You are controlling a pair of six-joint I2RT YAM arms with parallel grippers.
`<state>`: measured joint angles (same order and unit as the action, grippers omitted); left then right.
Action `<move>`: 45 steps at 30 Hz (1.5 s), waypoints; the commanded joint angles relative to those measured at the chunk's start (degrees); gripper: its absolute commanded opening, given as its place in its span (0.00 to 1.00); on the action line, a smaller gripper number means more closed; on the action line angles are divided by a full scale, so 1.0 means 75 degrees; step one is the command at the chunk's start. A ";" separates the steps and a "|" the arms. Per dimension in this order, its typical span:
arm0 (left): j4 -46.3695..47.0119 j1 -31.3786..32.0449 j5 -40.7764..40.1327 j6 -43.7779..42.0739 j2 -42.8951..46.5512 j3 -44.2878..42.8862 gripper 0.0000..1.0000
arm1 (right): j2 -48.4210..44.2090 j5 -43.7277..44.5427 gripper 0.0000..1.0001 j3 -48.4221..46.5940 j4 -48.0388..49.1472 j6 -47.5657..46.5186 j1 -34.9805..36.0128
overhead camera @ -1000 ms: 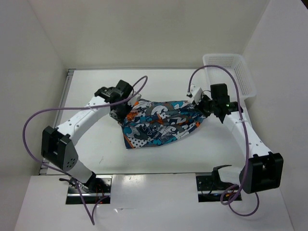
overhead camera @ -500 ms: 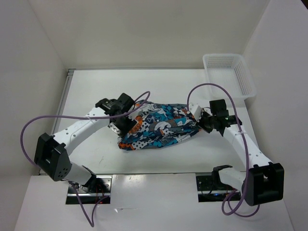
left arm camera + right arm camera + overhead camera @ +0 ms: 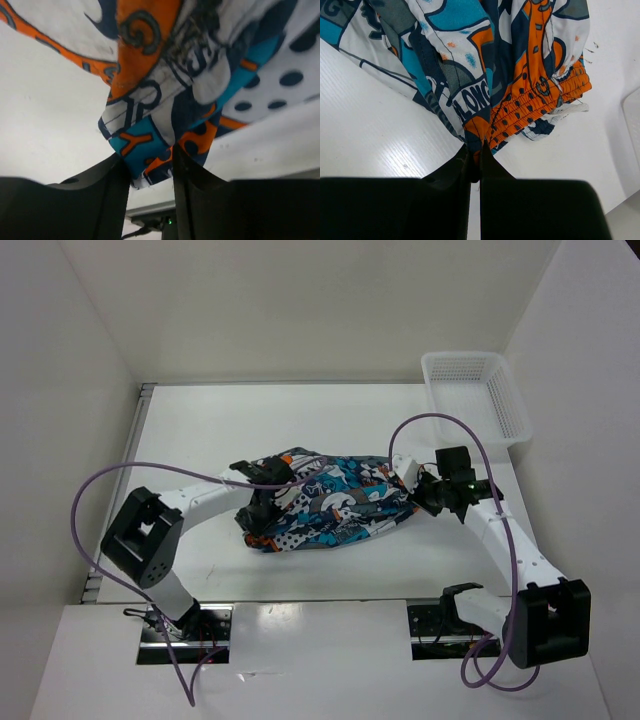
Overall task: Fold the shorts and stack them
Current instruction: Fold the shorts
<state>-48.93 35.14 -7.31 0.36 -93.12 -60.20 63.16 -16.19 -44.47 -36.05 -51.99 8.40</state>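
Starting on the left: the left gripper (image 3: 148,161) is down at the left end of the shorts (image 3: 330,505). Its fingers are parted, with a corner of hem sitting between them. The wrist view is super close up, so I can't swear the cloth isn't lightly caught, but it looks let go to me rather than pinched.

The shorts lie mid-table (image 3: 200,430) as a long, lumpy bundle running left to right, between the two arms. They seem doubled over on themselves, with the orange waistband bunched up at the right end. It's not what I'd call a tidy fold, the edges are wavy and the left end is rumpled.

On the right, the right gripper (image 3: 475,152) is clenched tight on a fold of the printed fabric just beside that waistband, held up off the table.

The white mesh basket (image 3: 478,390) sits in the far right corner, well apart from everything.

So progress-wise I'd say early to middle: a rough first fold is maybe there, but flattening, folding again and any stacking are all left to do. I only see this one pair.
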 commanded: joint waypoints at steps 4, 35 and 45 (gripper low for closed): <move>0.0909 0.0015 -0.0430 -0.0048 -0.0568 -0.0479 0.06 | 0.0110 0.0049 0.02 -0.0480 0.0446 0.0555 -0.0042; -0.2135 0.1210 0.1907 -0.0048 0.1190 -0.0561 0.29 | -0.0158 0.1302 0.62 -0.0282 -0.2434 -0.2829 -0.0488; -0.1929 -0.0553 0.1877 -0.0048 0.1262 -0.2097 0.45 | -0.1203 -0.0711 0.84 -0.2871 -0.2425 -0.1708 -0.0197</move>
<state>-67.64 38.96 7.31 0.03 -83.92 -72.20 54.61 -13.67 -60.12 -54.85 -69.01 5.30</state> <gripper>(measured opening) 0.448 0.838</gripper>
